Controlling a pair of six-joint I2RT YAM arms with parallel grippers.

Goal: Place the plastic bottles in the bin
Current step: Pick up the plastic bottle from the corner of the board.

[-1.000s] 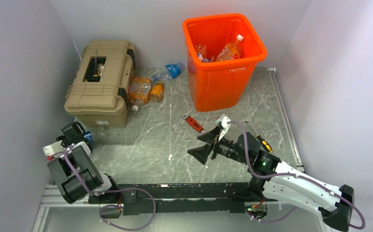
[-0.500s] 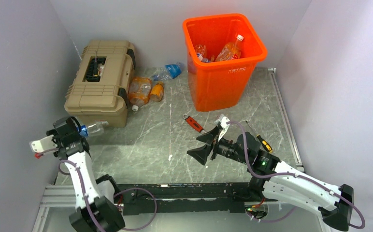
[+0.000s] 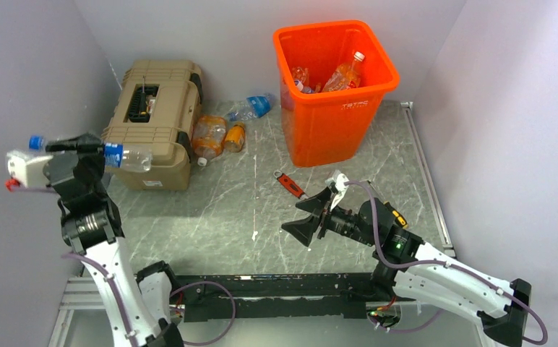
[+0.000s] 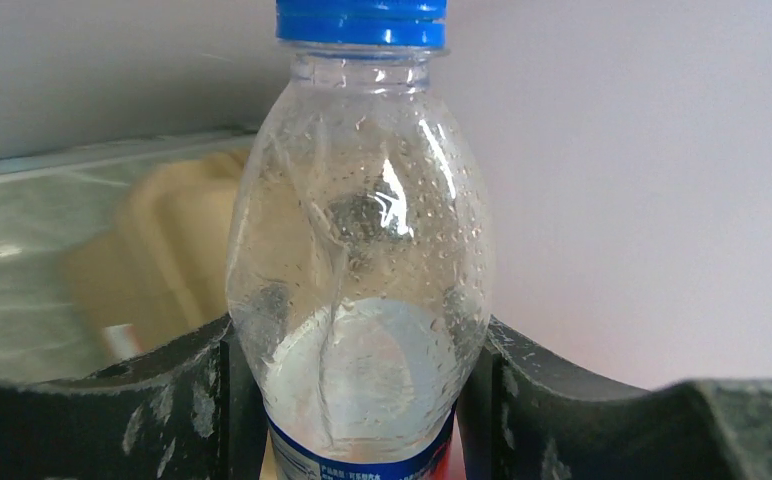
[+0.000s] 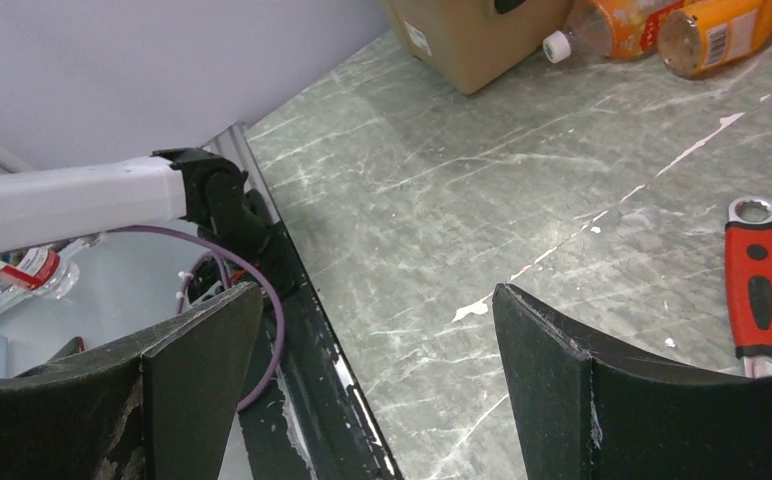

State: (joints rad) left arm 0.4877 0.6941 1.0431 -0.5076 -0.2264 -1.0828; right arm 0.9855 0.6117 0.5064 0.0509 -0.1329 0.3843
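Observation:
My left gripper (image 3: 81,145) is raised high at the left, beside the toolbox, shut on a clear plastic bottle (image 3: 133,157) with a blue label and blue cap. In the left wrist view this bottle (image 4: 357,250) fills the gap between both fingers. The orange bin (image 3: 334,123) stands at the back right with several bottles (image 3: 345,74) inside. Two orange-tinted bottles (image 3: 209,136) (image 3: 234,136) and a blue-labelled one (image 3: 251,107) lie between toolbox and bin. My right gripper (image 3: 312,217) hovers open and empty over the table's middle, as the right wrist view (image 5: 377,310) confirms.
A tan toolbox (image 3: 149,119) sits at the back left. A red-handled wrench (image 3: 289,184) (image 5: 759,280) lies in front of the bin, and a small screwdriver (image 3: 392,211) is by the right arm. Walls close in on three sides.
My left arm has swung up from low at the near left, carrying the bottle to a height beside the toolbox. The right arm has barely moved.

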